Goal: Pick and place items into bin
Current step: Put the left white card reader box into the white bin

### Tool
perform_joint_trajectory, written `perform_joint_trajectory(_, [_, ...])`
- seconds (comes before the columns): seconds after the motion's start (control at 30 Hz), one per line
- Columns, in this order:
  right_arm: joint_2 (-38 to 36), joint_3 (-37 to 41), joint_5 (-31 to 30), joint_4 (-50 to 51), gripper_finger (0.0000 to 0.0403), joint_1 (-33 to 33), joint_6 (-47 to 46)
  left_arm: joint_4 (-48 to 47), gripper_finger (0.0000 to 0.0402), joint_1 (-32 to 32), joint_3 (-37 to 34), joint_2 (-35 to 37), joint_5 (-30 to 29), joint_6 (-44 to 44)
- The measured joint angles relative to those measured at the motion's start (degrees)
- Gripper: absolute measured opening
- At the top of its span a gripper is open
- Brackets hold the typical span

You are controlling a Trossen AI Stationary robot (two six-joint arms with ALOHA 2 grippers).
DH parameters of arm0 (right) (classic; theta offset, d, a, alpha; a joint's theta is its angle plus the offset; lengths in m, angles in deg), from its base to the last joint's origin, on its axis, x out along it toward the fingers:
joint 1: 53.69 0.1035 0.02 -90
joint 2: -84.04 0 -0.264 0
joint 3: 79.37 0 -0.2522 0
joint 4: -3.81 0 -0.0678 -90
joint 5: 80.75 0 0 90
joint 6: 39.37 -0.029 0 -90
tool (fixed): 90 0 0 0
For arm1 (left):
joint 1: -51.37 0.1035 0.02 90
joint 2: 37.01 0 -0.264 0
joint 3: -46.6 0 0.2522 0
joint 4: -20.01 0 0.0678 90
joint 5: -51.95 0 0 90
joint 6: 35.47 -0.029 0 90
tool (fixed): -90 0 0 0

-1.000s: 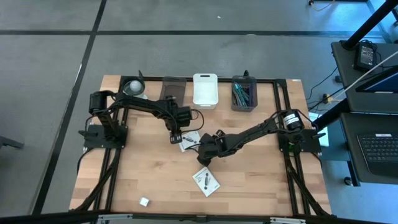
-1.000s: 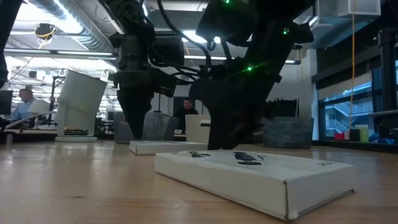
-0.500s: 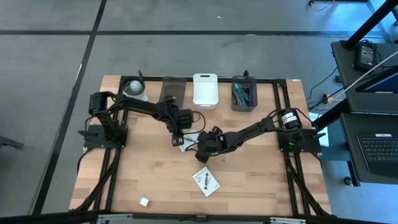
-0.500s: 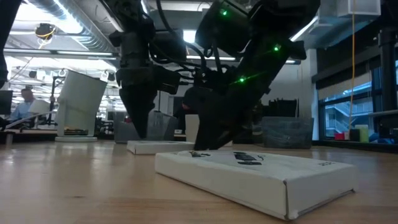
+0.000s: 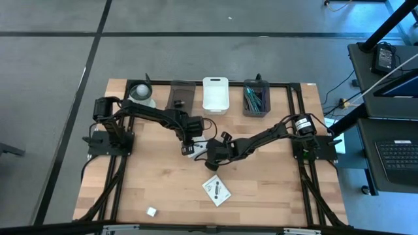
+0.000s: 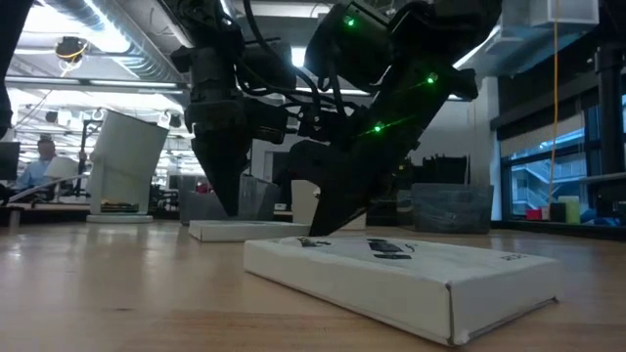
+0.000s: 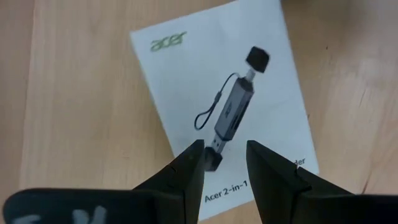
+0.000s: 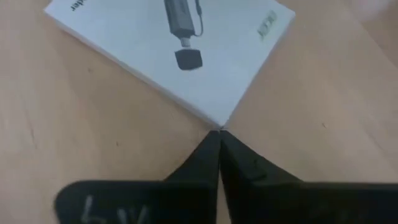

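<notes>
A white square packet printed with a black card reader lies flat on the wooden table near its middle. My left gripper points down over the packet's printed face, fingers a little apart. Slanting down from the table's right, my right gripper is shut, its tips at the packet's corner. A second white packet lies nearer the front edge. A tiny white cube rests at the front left. My left gripper comes at the packet from above, its open fingertips low over the printed face; I cannot tell whether they touch it. My right gripper has its shut fingertips against the packet's corner, slanting down from the table's right. The packet lies flat on the table.
Three bins stand along the far edge: a dark one, a white one and a grey one holding teal and grey ties. A white cup-like cylinder stands at the far left. The near half of the table has free room.
My right gripper has moved toward the table's far left, up to the packet's corner, and its fingers have shut. The packet under my left gripper has slid a little toward the table's left.
</notes>
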Motion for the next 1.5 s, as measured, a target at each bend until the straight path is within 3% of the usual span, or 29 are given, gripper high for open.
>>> perform_joint_trajectory(0.27, [0.0,0.02,0.08,0.07,0.002,0.0,-0.64,-0.01,0.0113,0.12,0.0,0.0,0.0,-0.66])
perform_joint_trajectory(0.57, [-1.42,0.06,6.65,1.46,0.0008,-0.66,-16.93,-1.52,0.0113,2.18,0.0,0.0,1.21,-1.05])
perform_joint_trajectory(1.0, [-1.81,-0.96,12.93,0.67,0.0003,0.35,-24.32,-2.95,0.011,4.83,1.22,0.0,0.89,1.7])
perform_joint_trajectory(1.23, [-1.88,-0.98,12.54,0.17,0.0012,1.27,-24.52,-2.64,0.0083,4.88,0.18,0.0,0.43,3.67])
perform_joint_trajectory(1.5, [-1.97,-1.05,12.32,-0.4,0.0004,1.36,-24.31,-1.62,0.0025,4.88,0.12,0.0,0.51,5.17])
